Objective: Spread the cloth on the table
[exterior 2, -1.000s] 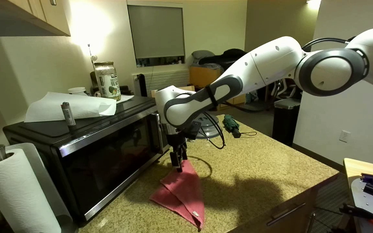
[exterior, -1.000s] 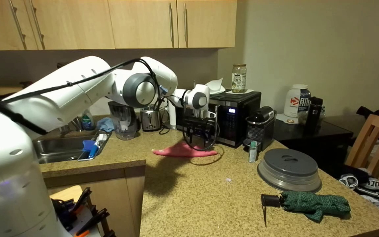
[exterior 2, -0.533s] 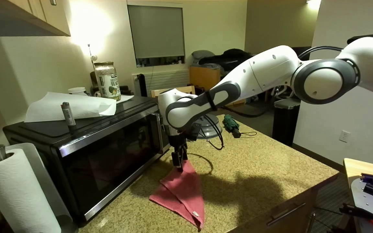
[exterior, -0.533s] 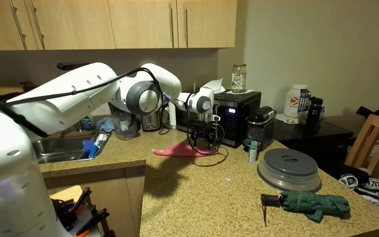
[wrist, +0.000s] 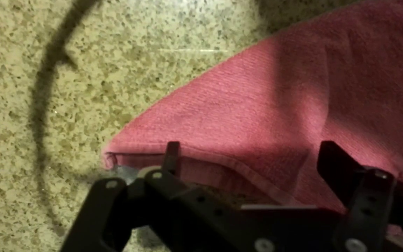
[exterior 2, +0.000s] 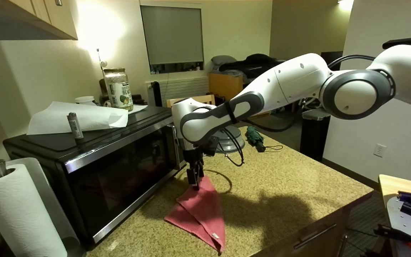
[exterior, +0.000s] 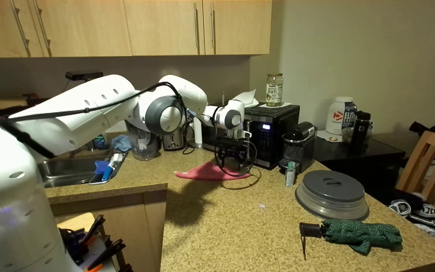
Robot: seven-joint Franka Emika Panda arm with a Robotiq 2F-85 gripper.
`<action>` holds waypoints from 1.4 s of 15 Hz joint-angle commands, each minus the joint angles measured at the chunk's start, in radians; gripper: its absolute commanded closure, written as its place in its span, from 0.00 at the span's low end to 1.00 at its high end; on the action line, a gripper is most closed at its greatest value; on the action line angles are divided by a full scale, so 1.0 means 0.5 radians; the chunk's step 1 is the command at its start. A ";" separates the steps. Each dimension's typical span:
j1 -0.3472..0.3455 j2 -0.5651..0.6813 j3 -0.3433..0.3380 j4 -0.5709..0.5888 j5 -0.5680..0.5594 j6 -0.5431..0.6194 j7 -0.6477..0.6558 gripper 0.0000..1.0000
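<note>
Lower than before, my gripper (wrist: pixel 250 147), jaws apart, apparently lined up over folded cloth (exterior 2: pixel 205 210), needing an edge pinch next.

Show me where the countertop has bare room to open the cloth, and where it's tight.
The widest free patch of countertop, bare but for a pale spot, lies between cloth, gray lid and green umbrella. Tight: the strip between cloth and microwave, near the end effector, and around the coffee machine and small bottle.
</note>
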 commanded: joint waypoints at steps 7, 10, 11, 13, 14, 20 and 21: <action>0.113 0.125 0.035 0.249 -0.017 -0.142 -0.089 0.33; 0.122 0.112 0.033 0.265 -0.015 -0.126 -0.084 0.53; 0.122 0.108 0.033 0.270 -0.014 -0.122 -0.081 0.61; 0.119 0.107 0.033 0.285 -0.010 -0.124 -0.074 0.74; 0.117 0.107 0.034 0.293 -0.008 -0.125 -0.074 0.80; 0.108 0.104 0.033 0.312 -0.002 -0.131 -0.065 0.99; 0.105 0.099 0.037 0.310 0.002 -0.128 -0.064 0.96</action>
